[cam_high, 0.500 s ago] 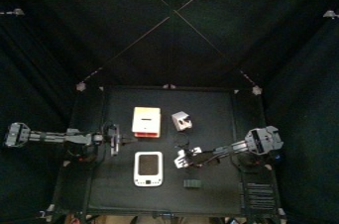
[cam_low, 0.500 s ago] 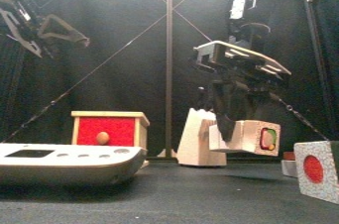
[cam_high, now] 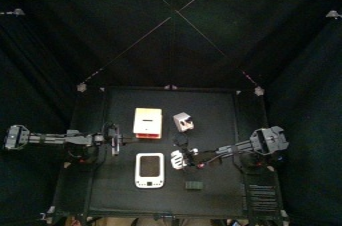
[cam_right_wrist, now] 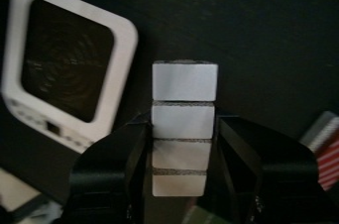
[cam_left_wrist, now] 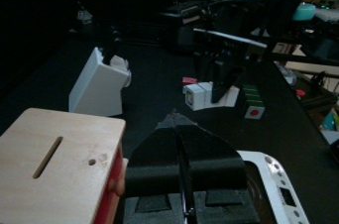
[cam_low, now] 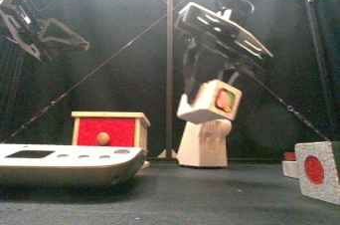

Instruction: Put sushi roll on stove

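Observation:
My right gripper (cam_high: 179, 155) is shut on the sushi roll (cam_low: 217, 101), a white block with a red and green face, and holds it in the air above the table. In the right wrist view the roll (cam_right_wrist: 181, 119) sits between both jaws, with the stove (cam_right_wrist: 73, 55) just beside it below. The stove (cam_high: 150, 170) is a flat white slab with a dark panel, at the table's front middle; it lies low at the left in the front view (cam_low: 67, 159). My left gripper (cam_left_wrist: 183, 134) is shut and empty, held above the table left of the stove (cam_high: 115, 142).
A red-orange and white box (cam_high: 147, 121) stands behind the stove, wooden-topped in the left wrist view (cam_left_wrist: 59, 149). A white upright toy (cam_low: 204, 141) stands to its right. A second sushi piece (cam_low: 316, 169) lies at the front right (cam_high: 197, 184).
My right gripper has lifted the sushi roll and carried it left, towards the stove. The left arm has not moved.

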`<state>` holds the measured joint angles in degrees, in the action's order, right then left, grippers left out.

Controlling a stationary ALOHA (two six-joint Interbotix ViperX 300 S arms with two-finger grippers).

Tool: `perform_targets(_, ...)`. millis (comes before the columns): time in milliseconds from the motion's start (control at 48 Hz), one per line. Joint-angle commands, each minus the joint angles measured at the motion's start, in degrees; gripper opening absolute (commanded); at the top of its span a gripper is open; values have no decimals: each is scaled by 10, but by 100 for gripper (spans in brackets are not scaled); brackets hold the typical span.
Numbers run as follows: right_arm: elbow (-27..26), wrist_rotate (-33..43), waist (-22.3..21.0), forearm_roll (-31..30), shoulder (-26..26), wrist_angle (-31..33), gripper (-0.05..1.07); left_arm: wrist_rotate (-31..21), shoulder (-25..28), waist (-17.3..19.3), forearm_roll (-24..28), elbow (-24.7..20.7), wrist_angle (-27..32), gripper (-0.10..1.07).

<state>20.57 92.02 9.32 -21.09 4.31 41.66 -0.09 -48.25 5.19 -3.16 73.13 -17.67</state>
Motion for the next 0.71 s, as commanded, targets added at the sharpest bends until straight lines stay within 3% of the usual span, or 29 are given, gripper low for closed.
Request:
perform_targets(0,-28,44,-2,-21,-13,-21,56,0,-3,1,-5,-4,-2,0)
perform_targets(354,-80,273,3,-152,52,-58,57,0,-12,1,-21,6,-2,0)
perform_targets(521,-105,343,14,-168,87,-68,57,0,-12,1,-21,8,-2,0)
perform_targets(688,-127,360,25,-161,112,-76,57,0,-12,2,-21,9,-2,0)
